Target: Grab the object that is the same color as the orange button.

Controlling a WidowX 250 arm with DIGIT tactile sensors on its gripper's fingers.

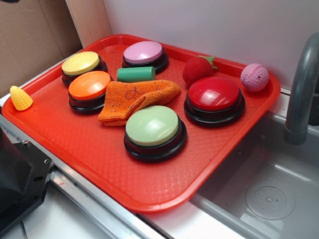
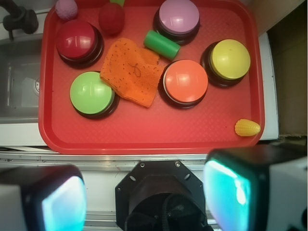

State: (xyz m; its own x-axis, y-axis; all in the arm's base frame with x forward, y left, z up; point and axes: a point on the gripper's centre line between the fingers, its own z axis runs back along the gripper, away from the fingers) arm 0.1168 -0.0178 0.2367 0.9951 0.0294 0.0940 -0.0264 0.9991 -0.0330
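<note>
Beside the orange button point(image 2: 186, 81), touching its black base, the orange cloth rag point(image 2: 136, 71) lies flat on the red tray point(image 2: 144, 137), between that button and the green-capped button point(image 2: 91, 93). Rag untouched; judged: grab not yet begun, whole approach and pinch left. Gripper point(image 2: 144, 199) sits well apart from the button, off the tray's near edge, fingers point(image 2: 231, 192) spread wide, holding nothing, touching nothing.

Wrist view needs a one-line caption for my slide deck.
Open tool hovering off the red tray, where an orange rag lies beside the orange button.
</note>
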